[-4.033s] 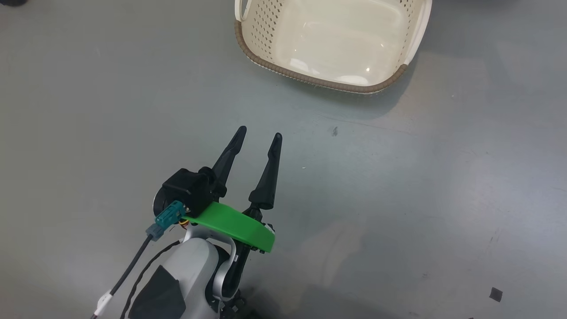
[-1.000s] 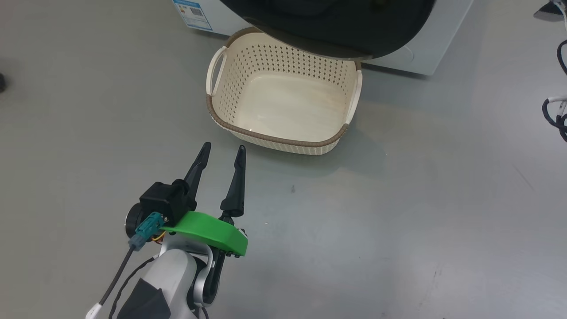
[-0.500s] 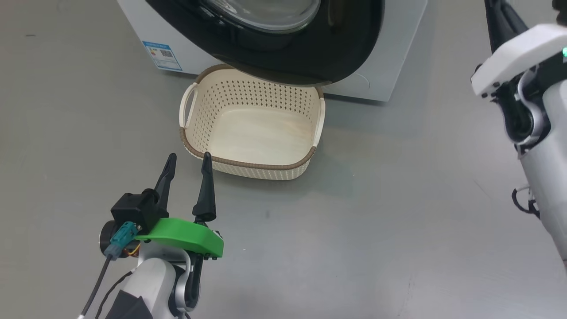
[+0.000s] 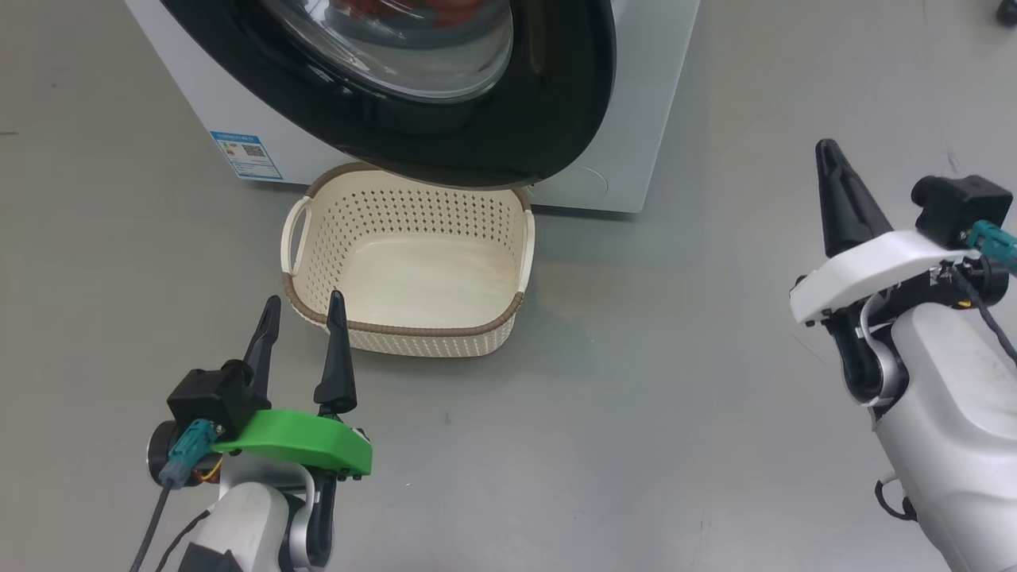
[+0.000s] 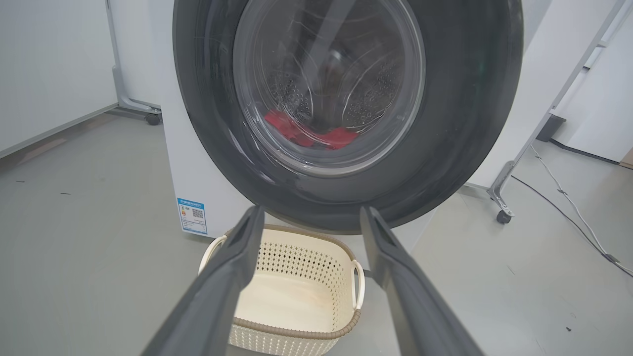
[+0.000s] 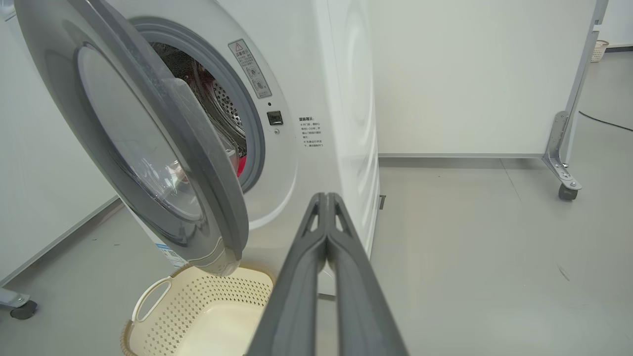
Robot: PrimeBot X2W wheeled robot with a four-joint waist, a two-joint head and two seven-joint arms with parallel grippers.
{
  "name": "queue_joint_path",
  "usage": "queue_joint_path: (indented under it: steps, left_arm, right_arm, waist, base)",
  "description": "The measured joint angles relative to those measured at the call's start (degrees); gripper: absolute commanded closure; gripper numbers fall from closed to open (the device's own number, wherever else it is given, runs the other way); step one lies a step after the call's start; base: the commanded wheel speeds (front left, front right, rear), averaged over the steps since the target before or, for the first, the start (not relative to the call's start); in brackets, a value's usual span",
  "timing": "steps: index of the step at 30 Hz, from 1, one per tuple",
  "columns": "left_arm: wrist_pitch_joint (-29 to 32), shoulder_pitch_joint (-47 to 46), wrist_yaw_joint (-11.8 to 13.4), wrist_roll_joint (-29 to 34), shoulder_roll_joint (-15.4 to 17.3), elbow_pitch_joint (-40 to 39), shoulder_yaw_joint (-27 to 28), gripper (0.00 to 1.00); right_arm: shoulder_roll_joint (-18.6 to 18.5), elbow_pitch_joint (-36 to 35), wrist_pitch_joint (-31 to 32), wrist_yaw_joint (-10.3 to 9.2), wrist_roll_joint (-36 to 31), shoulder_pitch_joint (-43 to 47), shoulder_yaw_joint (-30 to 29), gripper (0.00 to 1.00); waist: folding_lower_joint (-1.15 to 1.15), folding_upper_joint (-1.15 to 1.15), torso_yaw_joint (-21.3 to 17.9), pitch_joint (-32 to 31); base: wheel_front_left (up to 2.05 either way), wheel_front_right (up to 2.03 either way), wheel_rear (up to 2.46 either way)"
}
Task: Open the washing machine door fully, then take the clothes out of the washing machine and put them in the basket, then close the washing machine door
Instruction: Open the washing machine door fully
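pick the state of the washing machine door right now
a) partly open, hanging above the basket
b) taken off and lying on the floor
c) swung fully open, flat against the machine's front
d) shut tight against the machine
a: in the right wrist view the washing machine door stands at an angle away from the front of the washing machine, with its lower edge above the basket.

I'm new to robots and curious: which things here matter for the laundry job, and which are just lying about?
For the job: washing machine; washing machine door, partly open; clothes, inside the drum; basket, empty.

Lying about: wheeled metal frame; floor cable.
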Motion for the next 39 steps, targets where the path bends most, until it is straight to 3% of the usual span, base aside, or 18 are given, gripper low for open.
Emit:
queue_joint_path:
  steps: [4,5,6,25,39]
  left_arm:
    - [0.0,0.6,-0.5,0.6,0.0,-0.5,1.0,0.00]
    - [0.0,0.8,-0.5,0.6,0.0,-0.5,0.9,0.00]
    - [0.0,1.0,-0.5,0.6,0.0,-0.5,1.0,0.00]
    - [0.0,2.1,-1.6,2.1,0.0,-1.2,2.7,0.00]
    - [0.0,2.4,-2.4,2.5,0.1,-1.3,2.9,0.00]
  right_arm:
    - [0.9,-1.3,-0.4,-1.20,-0.2,3.5,-0.2,0.98]
    - [0.9,-1.7,-0.4,-1.64,-0.3,4.4,-0.4,0.46]
    - [0.9,-2.2,-0.4,-2.02,-0.6,5.2,-0.4,0.00]
    - [3.4,-11.9,-0.9,-5.98,-4.9,13.2,-3.8,0.00]
    - [4.5,-15.8,-0.9,-6.13,-7.2,18.2,-6.1,0.00]
  waist:
    - [0.00,0.00,-1.0,-0.5]
    - [0.00,0.00,-1.2,-0.6]
    - [0.00,0.00,-1.3,-0.7]
    - [0.00,0.00,-2.5,-0.5]
    - [0.00,0.00,-3.0,-0.8]
  base:
    - [0.00,0.00,0.00]
    - [0.00,0.00,0.00]
    - [0.00,0.00,0.00]
    - [0.00,0.00,0.00]
    - [0.00,0.00,0.00]
